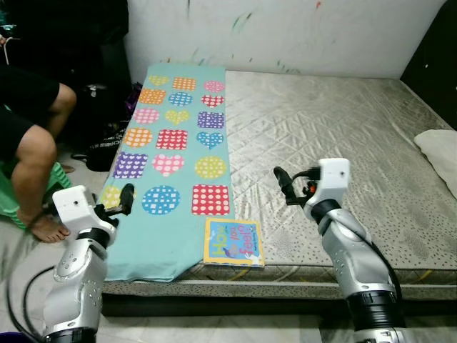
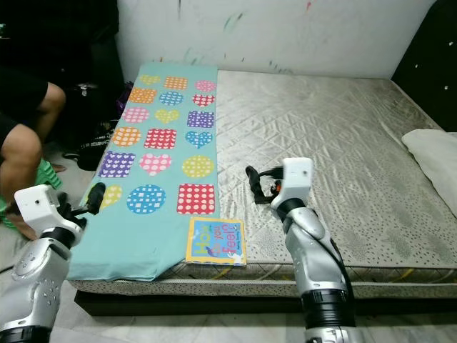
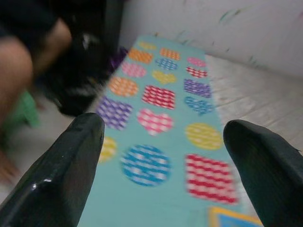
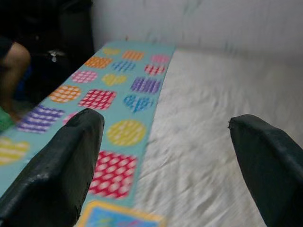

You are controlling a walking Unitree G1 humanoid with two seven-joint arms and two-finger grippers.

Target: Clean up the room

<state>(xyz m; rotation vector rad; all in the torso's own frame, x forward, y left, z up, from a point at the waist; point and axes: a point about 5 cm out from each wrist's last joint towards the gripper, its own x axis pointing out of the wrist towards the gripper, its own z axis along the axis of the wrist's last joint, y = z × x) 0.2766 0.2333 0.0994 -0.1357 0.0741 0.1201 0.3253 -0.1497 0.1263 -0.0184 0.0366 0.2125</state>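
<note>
Two spread grippers, left gripper, right gripper, book at mattress edge

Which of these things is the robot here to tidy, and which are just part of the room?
Likely to tidy:
- picture book at the mattress's near edge
- patterned teal cloth along the mattress's left side

Just there:
- mattress
- white pillow
- seated person's leg
- dark bags on the floor

A bare grey quilted mattress carries a teal patterned blanket, a picture book and a pillow.
</note>
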